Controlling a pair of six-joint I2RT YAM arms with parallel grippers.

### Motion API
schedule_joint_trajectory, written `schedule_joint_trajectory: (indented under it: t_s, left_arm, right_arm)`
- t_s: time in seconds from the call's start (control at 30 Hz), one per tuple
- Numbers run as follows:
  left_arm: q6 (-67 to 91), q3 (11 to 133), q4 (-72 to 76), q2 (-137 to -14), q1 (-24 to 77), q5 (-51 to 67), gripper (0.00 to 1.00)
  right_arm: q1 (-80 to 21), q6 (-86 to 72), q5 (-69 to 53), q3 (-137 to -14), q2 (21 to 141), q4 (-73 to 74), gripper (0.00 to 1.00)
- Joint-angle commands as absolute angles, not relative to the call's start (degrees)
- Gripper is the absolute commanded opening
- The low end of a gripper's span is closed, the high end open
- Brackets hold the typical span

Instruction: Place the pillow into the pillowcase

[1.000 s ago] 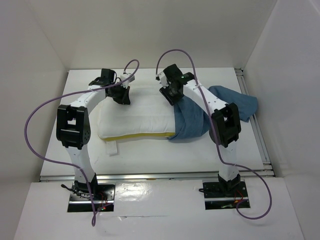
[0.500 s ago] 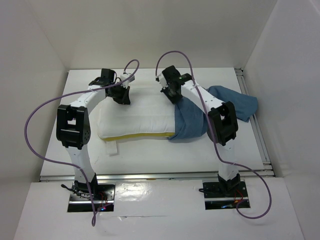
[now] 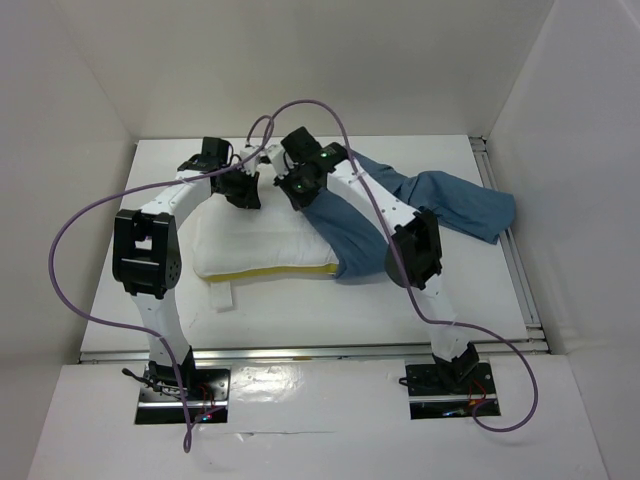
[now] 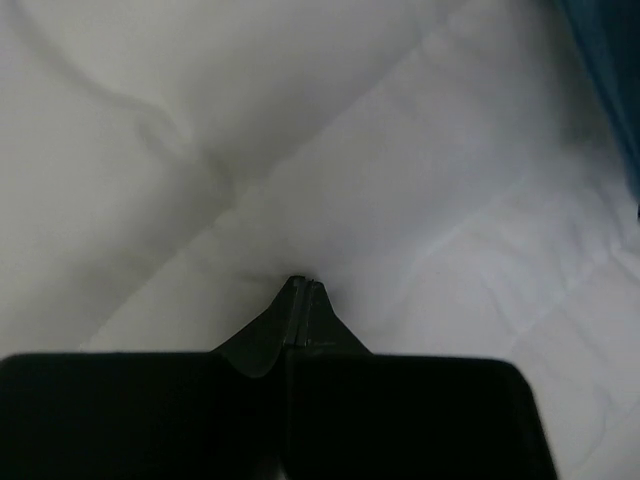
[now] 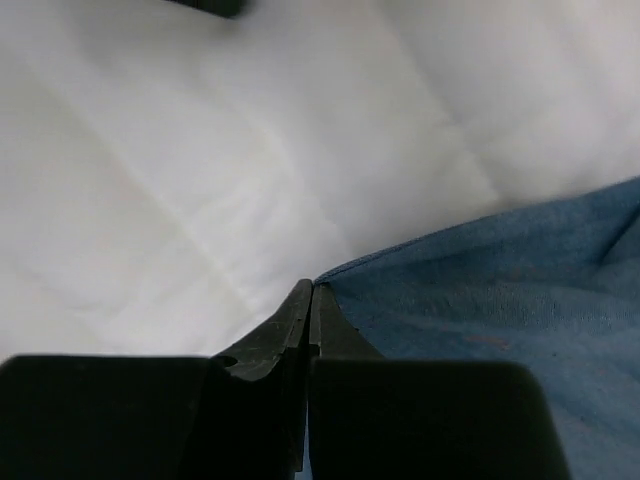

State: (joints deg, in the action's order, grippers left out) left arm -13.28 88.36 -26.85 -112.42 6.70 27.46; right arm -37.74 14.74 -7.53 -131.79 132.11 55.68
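Observation:
The cream-white pillow (image 3: 250,235) lies across the middle of the table, its yellow edge (image 3: 275,270) toward me. The dusty-blue pillowcase (image 3: 450,200) covers the pillow's right end and trails off to the right. My left gripper (image 3: 243,190) is at the pillow's far edge. In the left wrist view it (image 4: 303,284) is shut, pinching puckered pillow cloth (image 4: 300,150). My right gripper (image 3: 298,187) is just right of it. In the right wrist view it (image 5: 313,286) is shut on the pillowcase's hem (image 5: 420,245), over the white pillow (image 5: 200,150).
White walls enclose the table (image 3: 400,305) on three sides. A metal rail (image 3: 512,262) runs along its right edge. Purple cables (image 3: 300,105) arch over both arms. A small white tab (image 3: 222,297) sticks out under the pillow's front left.
My right gripper has shut on the pillowcase hem and moved left along the pillow's far edge, dragging blue cloth further over the pillow. The left arm has not moved.

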Motion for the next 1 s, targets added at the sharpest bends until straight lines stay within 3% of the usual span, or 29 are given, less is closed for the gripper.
schedule_joint_trajectory:
  t_s: [0.0, 0.1, 0.37, 0.4, 0.43, 0.5, 0.6, 0.7, 0.73, 0.77, 0.9, 0.97]
  left_arm:
    - [-11.0, 88.6, -26.9, -113.3, 7.3, 28.5, 0.00]
    - [-10.5, 88.6, -26.4, -113.8, 7.3, 28.5, 0.00]
    - [-7.8, 85.0, -24.1, -111.0, 7.3, 27.9, 0.00]
    - [-7.8, 84.5, -24.1, -110.5, 7.3, 27.9, 0.13]
    - [-7.8, 84.5, -24.1, -109.7, 6.8, 28.6, 0.13]
    - [-7.8, 82.5, -24.1, -108.0, 6.1, 31.6, 0.32]
    - [-12.5, 79.0, -23.6, -101.6, 6.1, 33.1, 0.55]
    - [-22.0, 73.7, -24.7, -92.1, 6.1, 33.1, 0.62]
    - [-26.8, 72.2, -25.2, -89.7, 6.1, 32.6, 0.82]
    - [-29.9, 70.9, -26.0, -87.3, 6.1, 32.6, 0.90]
    - [-44.2, 63.4, -30.8, -76.0, 9.0, 30.9, 1.00]
    - [-52.2, 54.9, -28.1, -68.0, 11.4, 27.4, 1.00]
  right_arm:
    - [-41.7, 14.0, -18.0, -136.3, 132.5, 58.1, 0.00]
    - [-42.5, 14.0, -19.7, -135.4, 131.7, 59.9, 0.00]
    - [-35.2, 14.0, -17.1, -118.3, 122.3, 59.9, 0.00]
    - [-34.4, 14.0, -15.7, -117.2, 120.9, 59.3, 0.00]
    - [-34.4, 14.0, -14.7, -116.4, 120.8, 59.3, 0.04]
    - [-34.4, 14.0, -12.1, -115.8, 120.0, 58.3, 0.21]
    - [-32.8, 12.5, -8.9, -118.3, 118.9, 57.0, 0.35]
    - [-30.4, 11.8, -9.6, -120.8, 116.9, 56.3, 0.42]
    - [-29.9, 11.8, -9.6, -120.8, 116.0, 55.8, 0.43]
    - [-29.1, 11.2, -10.6, -119.8, 113.7, 54.2, 0.44]
    - [-28.5, 11.2, -14.1, -116.2, 109.3, 53.4, 0.46]
    - [-28.5, 11.2, -15.9, -113.7, 107.8, 52.9, 0.46]
